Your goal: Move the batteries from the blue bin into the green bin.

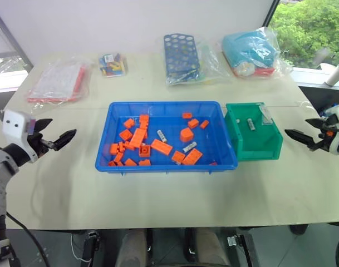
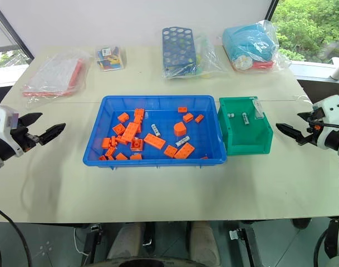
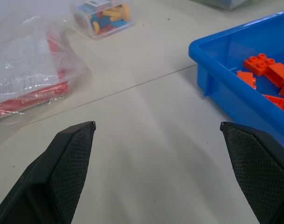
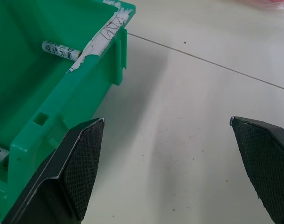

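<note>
Bench (image 1: 158,200): blue bin (image 1: 116,161) beside green bin (image 1: 272,146).
Batteries (image 1: 162,136): some in each.
My pincers: left pincer (image 1: 58,135), right pincer (image 1: 303,135), both wide open, empty.

blue bin (image 1: 105,146) bright blue | green bin (image 1: 269,149) green | blocks (image 1: 161,147) orange

Head stereo pair looks forward and down from above the counter (image 1: 158,194), both eyes sharing the blue bin (image 1: 117,119) and green bin (image 1: 235,139). Left wrist cam sits low and close, facing along its fingers (image 3: 72,158) at the blue bin's corner. Right wrist cam, equally close, faces the green bin's side wall.
</note>
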`<state>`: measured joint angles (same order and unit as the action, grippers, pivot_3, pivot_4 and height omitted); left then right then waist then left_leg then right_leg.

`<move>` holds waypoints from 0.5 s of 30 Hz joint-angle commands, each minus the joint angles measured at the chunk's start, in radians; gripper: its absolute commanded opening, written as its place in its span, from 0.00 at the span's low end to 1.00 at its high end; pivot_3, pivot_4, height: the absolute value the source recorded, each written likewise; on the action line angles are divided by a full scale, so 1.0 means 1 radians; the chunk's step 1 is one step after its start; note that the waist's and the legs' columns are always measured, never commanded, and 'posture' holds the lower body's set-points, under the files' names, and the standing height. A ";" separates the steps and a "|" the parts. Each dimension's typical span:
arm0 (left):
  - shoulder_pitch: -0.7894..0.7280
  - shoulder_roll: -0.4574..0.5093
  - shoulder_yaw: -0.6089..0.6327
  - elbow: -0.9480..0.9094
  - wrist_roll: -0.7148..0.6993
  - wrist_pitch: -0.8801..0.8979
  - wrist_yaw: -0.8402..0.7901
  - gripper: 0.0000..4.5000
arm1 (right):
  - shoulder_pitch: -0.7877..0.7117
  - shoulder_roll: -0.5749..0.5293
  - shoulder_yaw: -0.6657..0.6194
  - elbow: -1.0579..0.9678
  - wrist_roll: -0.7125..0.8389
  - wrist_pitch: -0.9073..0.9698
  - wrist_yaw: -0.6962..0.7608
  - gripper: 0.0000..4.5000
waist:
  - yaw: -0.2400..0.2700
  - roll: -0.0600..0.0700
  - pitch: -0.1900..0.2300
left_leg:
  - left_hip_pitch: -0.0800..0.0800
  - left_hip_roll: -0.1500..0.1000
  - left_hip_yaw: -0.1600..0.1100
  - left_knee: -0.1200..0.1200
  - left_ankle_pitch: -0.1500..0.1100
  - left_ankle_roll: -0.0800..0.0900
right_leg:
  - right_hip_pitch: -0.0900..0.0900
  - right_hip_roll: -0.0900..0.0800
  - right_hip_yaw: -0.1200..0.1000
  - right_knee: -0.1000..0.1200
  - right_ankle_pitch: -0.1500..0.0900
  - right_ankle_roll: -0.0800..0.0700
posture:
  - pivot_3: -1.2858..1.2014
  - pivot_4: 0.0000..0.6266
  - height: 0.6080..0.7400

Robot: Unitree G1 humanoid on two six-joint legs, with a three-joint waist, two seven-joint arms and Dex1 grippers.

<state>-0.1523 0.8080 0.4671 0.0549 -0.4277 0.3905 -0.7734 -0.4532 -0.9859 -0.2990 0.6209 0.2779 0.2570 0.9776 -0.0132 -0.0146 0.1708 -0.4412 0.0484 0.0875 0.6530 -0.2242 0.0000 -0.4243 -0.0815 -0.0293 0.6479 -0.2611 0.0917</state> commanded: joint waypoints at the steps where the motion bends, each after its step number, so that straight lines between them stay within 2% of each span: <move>1: -0.004 0.024 0.040 -0.035 -0.026 0.007 -0.004 1.00 | -0.005 -0.007 -0.018 -0.014 0.005 -0.007 -0.007 0.99 | 0.000 0.000 0.000 | 0.000 0.000 0.000 0.000 0.000 0.000 | 0.000 0.000 0.000 0.000 0.000 0.000 | 0.52 0.24 0.98; 15: -0.042 0.013 0.009 -0.008 -0.027 0.004 0.009 1.00 | 0.013 -0.016 -0.035 -0.042 0.025 0.036 -0.010 0.99 | 0.000 0.000 0.000 | 0.000 0.000 0.000 0.000 0.000 0.000 | 0.000 0.000 0.000 0.000 0.000 0.000 | 0.52 0.24 0.98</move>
<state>-0.1729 0.8078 0.4630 0.0598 -0.4484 0.4064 -0.7629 -0.4339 -0.9861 -0.2994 0.6105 0.2843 0.2891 0.9679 -0.0130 -0.0147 0.1708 -0.4412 0.0479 0.0878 0.6531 -0.2241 0.0000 -0.4243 -0.0814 -0.0293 0.6480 -0.2609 0.0919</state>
